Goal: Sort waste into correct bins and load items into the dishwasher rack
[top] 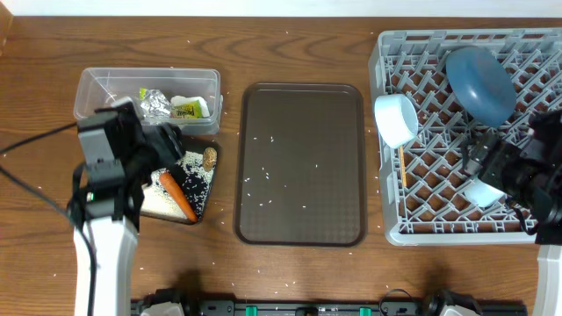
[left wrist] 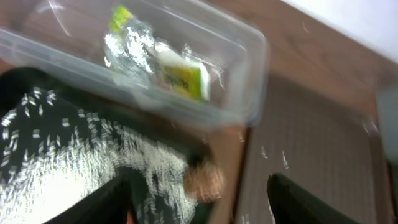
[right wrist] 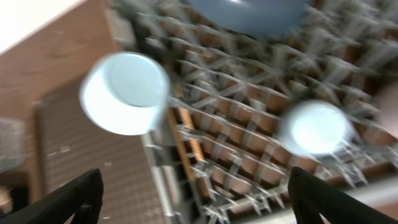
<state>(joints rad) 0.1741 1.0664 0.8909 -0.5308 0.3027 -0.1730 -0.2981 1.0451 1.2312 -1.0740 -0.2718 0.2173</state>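
Note:
My left gripper (top: 171, 151) hangs open over the black tray (top: 200, 204), nothing between its fingers (left wrist: 106, 200). In that tray lie loose rice (left wrist: 74, 155), an orange carrot-like stick (top: 178, 195) and a brown food lump (left wrist: 205, 180), the lump just ahead of the jaws. The clear tub (top: 105, 88) behind holds crumpled foil (left wrist: 127, 46) and a yellow-green wrapper (left wrist: 183, 78). My right gripper (top: 479, 165) is open above the dishwasher rack (top: 386, 224). The rack holds a dark blue dish (top: 480, 83), a white bowl (right wrist: 126, 93), a small white cup (right wrist: 316, 127) and thin wooden sticks (right wrist: 185, 134).
A brown serving tray (top: 301, 211) lies between the bins and the rack, with a few rice grains (top: 263, 171) scattered on it. More grains dot the wooden table (top: 290, 53). Cables trail off the left arm toward the left edge.

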